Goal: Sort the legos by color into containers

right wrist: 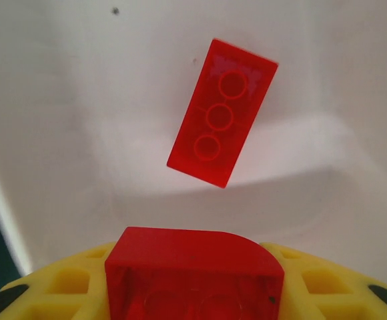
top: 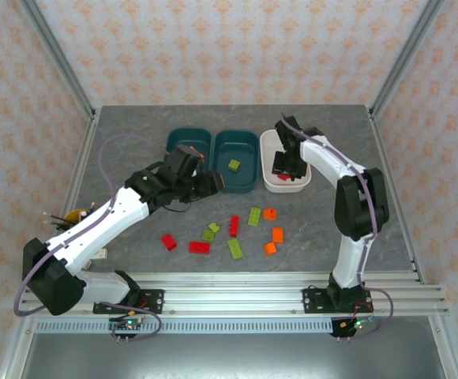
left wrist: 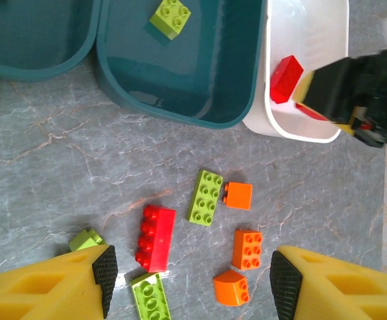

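Progress: early. One olive-green square plastic brick [left wrist: 170, 15] sits in the middle dark-teal plastic tub [left wrist: 180, 110]. One red rectangular plastic brick [right wrist: 221, 112] is in the white plastic tub [top: 270, 146].

Right gripper [top: 286, 166] hangs over that white tub, clamped on a red curved-top plastic brick [right wrist: 193, 267], not yet dropped. Left gripper [left wrist: 193, 277] is spread wide, carrying nothing, well above the loose bricks [top: 235, 249] on the grey marbled worktop [left wrist: 47, 173].

Left to do: roughly ten loose bricks, reds, oranges and greens mixed. One orange piece shows at the far-left dark-teal plastic tub [top: 183, 142], so my guess is that tub is theirs.

Orientation: the red rectangular brick lies underside up with three tube rings showing. Its long axis runs diagonally in the right wrist view, lower left to upper right. The held brick's curved edge points away from the gripper, into the tub, and its broad side spans finger to finger. Can't tell its long axis.
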